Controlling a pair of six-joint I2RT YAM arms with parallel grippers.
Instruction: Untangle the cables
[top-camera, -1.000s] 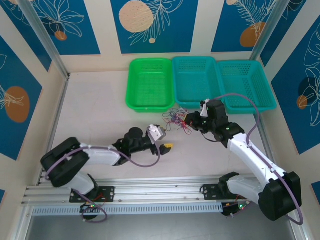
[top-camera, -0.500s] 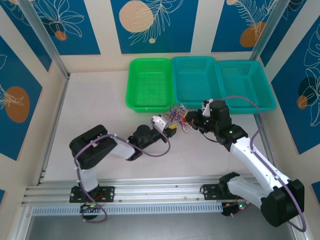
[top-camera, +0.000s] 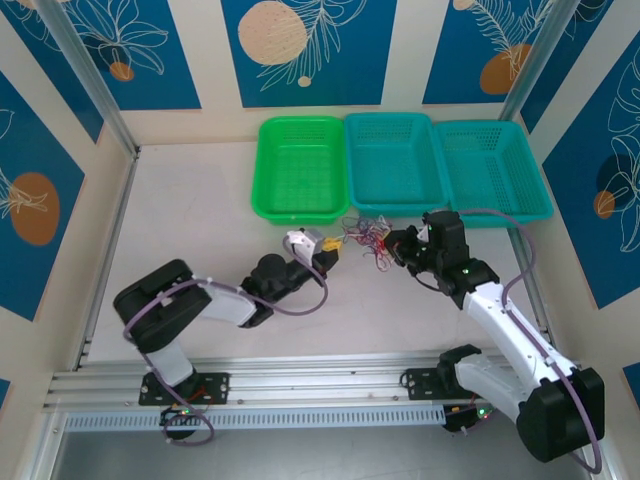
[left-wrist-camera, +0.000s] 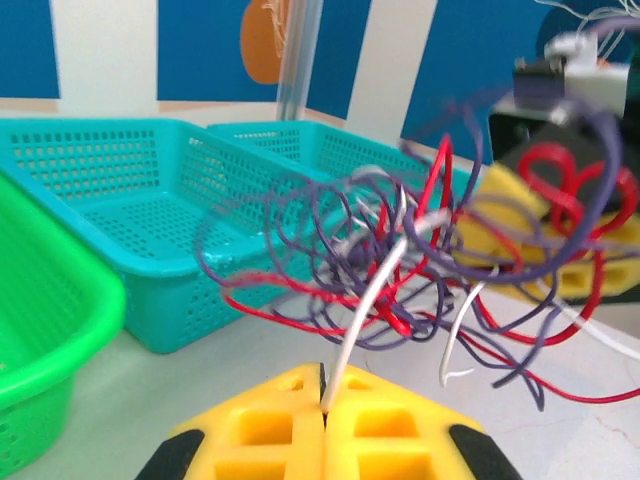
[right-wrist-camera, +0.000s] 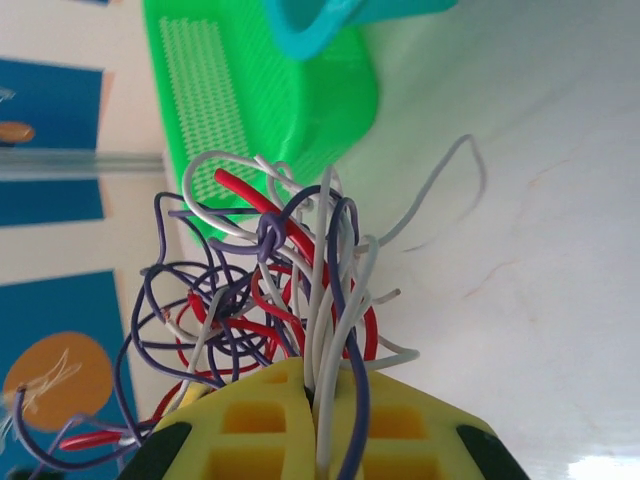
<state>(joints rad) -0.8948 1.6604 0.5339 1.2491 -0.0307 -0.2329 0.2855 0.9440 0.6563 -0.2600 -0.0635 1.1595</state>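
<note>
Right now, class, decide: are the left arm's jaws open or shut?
Shut. In the left wrist view the yellow pads meet, pinching a white wire of the cables.

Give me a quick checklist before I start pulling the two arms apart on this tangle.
1. Hold of left gripper on one white wire: ok, shut on it.
2. Hold of right gripper on the cables: ok, shut on several strands.
3. Tangle loose enough to slide apart: not ok, red, purple and white loops are knotted between the grippers.
4. Strands off the table: cannot tell.
5. Clearance from the middle basket: cannot tell, the tangle sits close beside its rim.
</note>
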